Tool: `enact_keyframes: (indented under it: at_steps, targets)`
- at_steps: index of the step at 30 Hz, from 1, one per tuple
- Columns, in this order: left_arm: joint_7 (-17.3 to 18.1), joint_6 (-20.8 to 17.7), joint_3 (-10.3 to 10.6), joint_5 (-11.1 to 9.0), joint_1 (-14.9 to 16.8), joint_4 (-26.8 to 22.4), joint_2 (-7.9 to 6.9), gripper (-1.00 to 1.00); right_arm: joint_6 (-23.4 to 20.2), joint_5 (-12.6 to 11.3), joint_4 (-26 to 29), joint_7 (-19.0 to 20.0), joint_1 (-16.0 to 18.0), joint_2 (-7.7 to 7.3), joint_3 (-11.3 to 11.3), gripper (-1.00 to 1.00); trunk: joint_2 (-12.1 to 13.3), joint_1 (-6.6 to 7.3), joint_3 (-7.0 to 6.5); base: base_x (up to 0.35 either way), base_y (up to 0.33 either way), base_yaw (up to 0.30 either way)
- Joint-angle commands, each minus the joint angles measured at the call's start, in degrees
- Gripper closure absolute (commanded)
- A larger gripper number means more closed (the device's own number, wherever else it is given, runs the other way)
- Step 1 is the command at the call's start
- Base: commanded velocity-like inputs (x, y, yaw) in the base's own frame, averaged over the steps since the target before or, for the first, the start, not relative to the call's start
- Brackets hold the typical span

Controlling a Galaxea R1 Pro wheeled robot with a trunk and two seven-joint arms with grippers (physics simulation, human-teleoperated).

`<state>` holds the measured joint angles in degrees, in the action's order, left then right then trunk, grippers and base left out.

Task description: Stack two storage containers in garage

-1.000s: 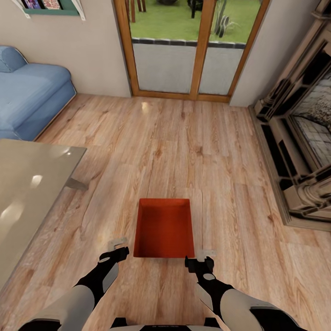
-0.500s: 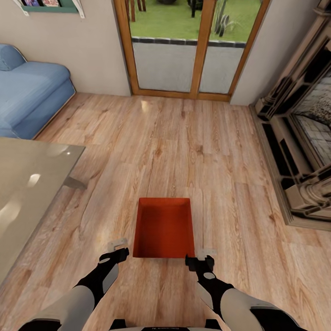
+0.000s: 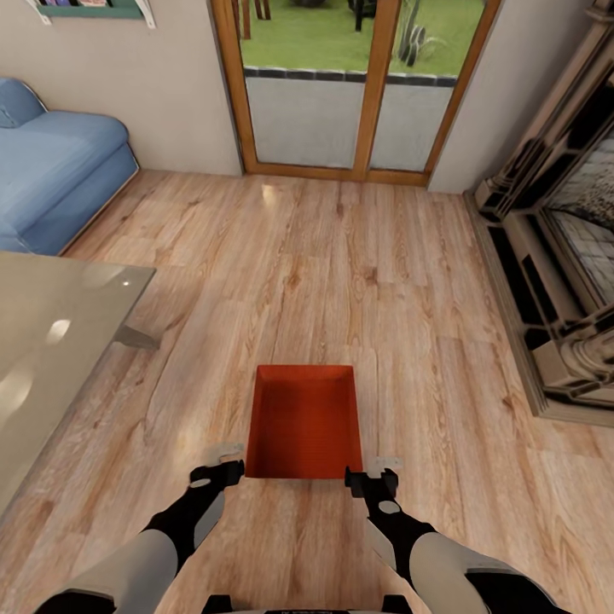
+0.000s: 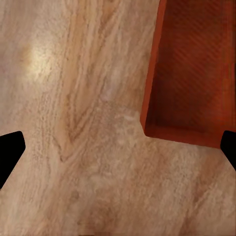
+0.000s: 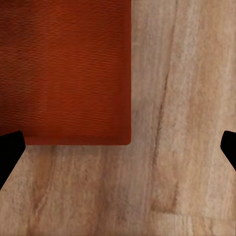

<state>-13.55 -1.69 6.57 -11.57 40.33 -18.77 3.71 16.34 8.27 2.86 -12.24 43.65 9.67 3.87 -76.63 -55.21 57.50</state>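
Both grippers spread wide above a storage container on the living-room floor.

The left gripper [image 3: 228,459] and right gripper [image 3: 381,472], jaws apart and empty, hover at the near corners of the red-orange container [image 3: 304,420], at its 7 and 5 o'clock. The wrist views show its ribbed interior [image 5: 64,69] and side wall [image 4: 153,73]; the head view adds the glass table [image 3: 51,341] at 9 o'clock, sofa [image 3: 51,175] at 10 and patio door [image 3: 350,85] at 12.

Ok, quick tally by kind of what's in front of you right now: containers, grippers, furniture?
Red-orange storage container: 1
Grippers: 2, left gripper and right gripper, both open, one at each near corner of the container
Blue sofa: 1
Glass-topped table: 1
Fireplace: 1
Total: 6
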Motion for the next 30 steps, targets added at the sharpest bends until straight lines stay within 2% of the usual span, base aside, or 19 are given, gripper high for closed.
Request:
enact_keyframes:
  at_steps: [1, 3, 7, 24, 30]
  targets:
    - [-0.4, -0.1, 0.9, -0.5, 0.0, -0.1, -0.04, -1.0, 0.2, 0.6, -0.1, -0.2, 0.0, 0.01, 0.4, -1.0, -0.4, -0.23, 0.21, 0.0, 0.0, 0.0]
    - [-0.4, 0.1, 1.9, -0.3, 0.0, -0.1, -0.05, -1.0, 0.2, 0.6, -0.1, -0.2, 0.0, 0.02, 0.4, -1.0, -1.2, -0.66, 0.57, 0.0, 0.0, 0.0]
    - [-0.4, 0.3, 2.5, -0.4, 0.0, 0.1, -0.08, -1.0, 0.2, 0.7, -0.1, -0.2, 0.0, 0.08, 0.5, -1.0, -2.8, -1.54, 1.29, 0.0, 0.0, 0.0]
    - [-0.4, 0.5, 2.5, -0.8, 0.0, 0.3, -0.06, -1.0, 0.1, 0.8, -0.1, -0.2, 0.0, 0.02, 0.5, -1.0, -9.7, -5.28, 4.34, 0.0, 0.0, 0.0]
    - [-0.4, 0.6, 2.5, -0.9, 0.0, 2.1, -0.02, -1.0, -0.1, 0.5, -0.9, -0.2, 0.0, -0.03, 0.5, -1.0, -12.1, -6.59, 5.42, 0.0, 0.0, 0.0]
